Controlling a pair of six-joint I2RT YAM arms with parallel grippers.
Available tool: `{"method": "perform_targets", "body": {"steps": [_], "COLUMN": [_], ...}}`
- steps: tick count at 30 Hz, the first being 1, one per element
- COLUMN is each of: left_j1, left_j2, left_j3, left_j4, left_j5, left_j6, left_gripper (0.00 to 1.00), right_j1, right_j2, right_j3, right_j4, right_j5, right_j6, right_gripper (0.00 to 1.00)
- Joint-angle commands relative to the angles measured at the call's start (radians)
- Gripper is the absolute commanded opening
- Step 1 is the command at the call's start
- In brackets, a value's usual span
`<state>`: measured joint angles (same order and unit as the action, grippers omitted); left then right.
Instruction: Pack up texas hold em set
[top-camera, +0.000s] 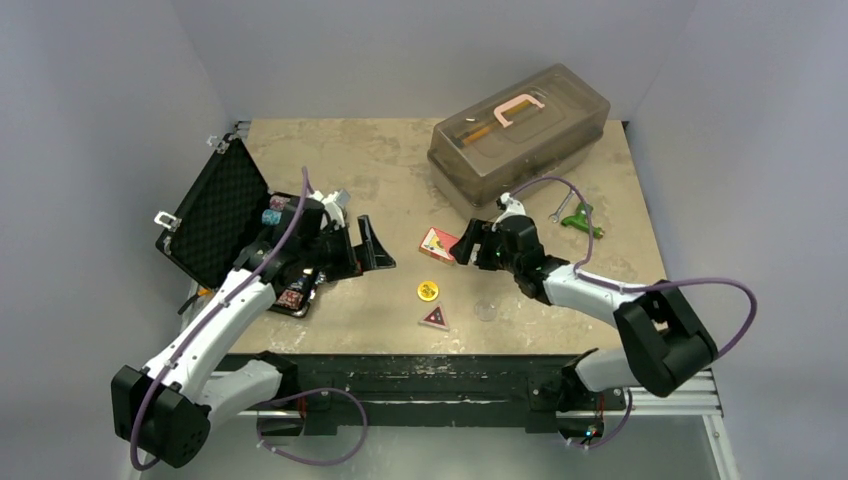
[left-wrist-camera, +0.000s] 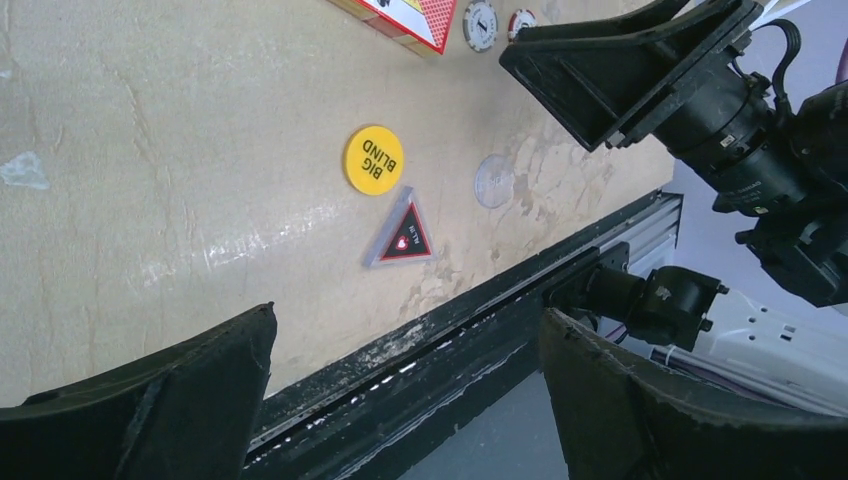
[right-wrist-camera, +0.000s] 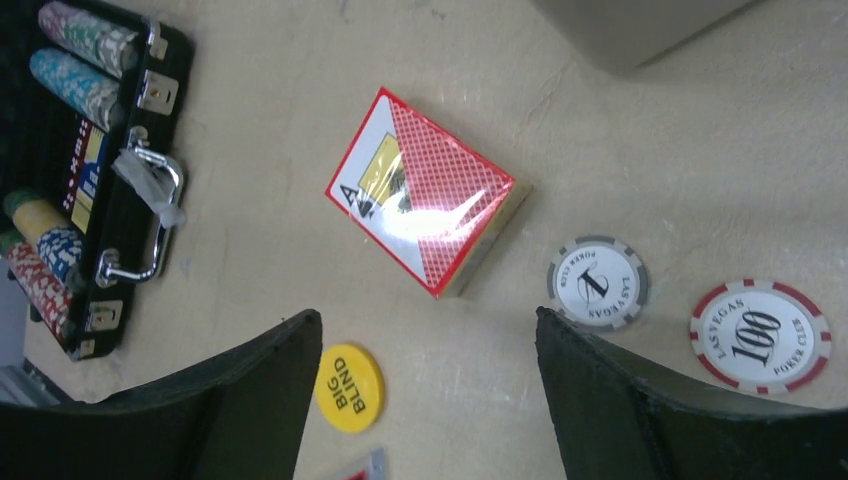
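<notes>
Top view: the open case (top-camera: 215, 215) lies just behind the left gripper (top-camera: 368, 250). The right gripper (top-camera: 468, 245) hangs with its tips just beside the card box (top-camera: 438, 243), jaws apart and holding nothing

Left wrist: its jaws stand wide and empty. Ahead of them lie the token (left-wrist-camera: 400, 235) and, farther on, the yellow disc (left-wrist-camera: 373, 160), with a clear disc (left-wrist-camera: 493, 181) off to one side

Right wrist: the box lies ahead, between the jaws, and two chips (right-wrist-camera: 597, 283) sit beside one jaw. The box looks light, stiff and glossy, so probably slippery; pinching it across its narrow width seems best. The discs are thin and flat, so probably hard to lift off the table (right-wrist-camera: 250, 60)
</notes>
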<state>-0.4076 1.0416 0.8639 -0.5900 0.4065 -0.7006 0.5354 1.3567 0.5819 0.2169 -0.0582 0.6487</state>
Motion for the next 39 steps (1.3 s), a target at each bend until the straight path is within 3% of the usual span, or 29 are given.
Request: {"method": "perform_targets", "body": {"steps": [1, 13, 19, 25, 29, 31, 35, 39], "left_j1": [-0.005, -0.004, -0.004, -0.005, -0.003, -0.004, -0.004, -0.012], "left_j2": [-0.046, -0.104, -0.107, -0.122, -0.129, -0.108, -0.017, 0.105], "left_j3": [-0.017, 0.04, 0.065, 0.06, 0.04, 0.038, 0.043, 0.071], "left_j4": [0.053, -0.046, -0.076, -0.095, -0.096, -0.094, -0.053, -0.003], "left_j5": [-0.025, -0.085, -0.126, -0.204, -0.264, -0.273, -0.244, -0.245], "left_j6": [-0.05, -0.012, 0.008, -0.013, -0.05, -0.063, -0.082, -0.096], "left_gripper": [1.0, 1.0, 1.0, 1.0, 1.0, 1.0, 1.0, 1.0], "right_j1": [-0.002, 0.019, 0.116, 0.26, 0.302, 0.302, 0.3, 0.294], "right_j2": [0.082, 0.3, 0.385, 0.457, 0.4, 0.326, 0.184, 0.044], "right_j3": [0.025, -0.021, 0.051, 0.221, 0.204, 0.177, 0.195, 0.175], "right_j4": [0.232, 0.5, 0.501, 0.442, 0.422, 0.342, 0.023, -0.195], "right_j5": [0.047, 0.061, 0.063, -0.055, -0.096, -0.039, 0.134, 0.171], "right_j6": [0.042, 0.124, 0.093, -0.104, -0.142, -0.136, -0.159, -0.135], "right_gripper": [0.71, 0.49, 0.47, 0.47, 0.52, 0.55, 0.62, 0.79]}}
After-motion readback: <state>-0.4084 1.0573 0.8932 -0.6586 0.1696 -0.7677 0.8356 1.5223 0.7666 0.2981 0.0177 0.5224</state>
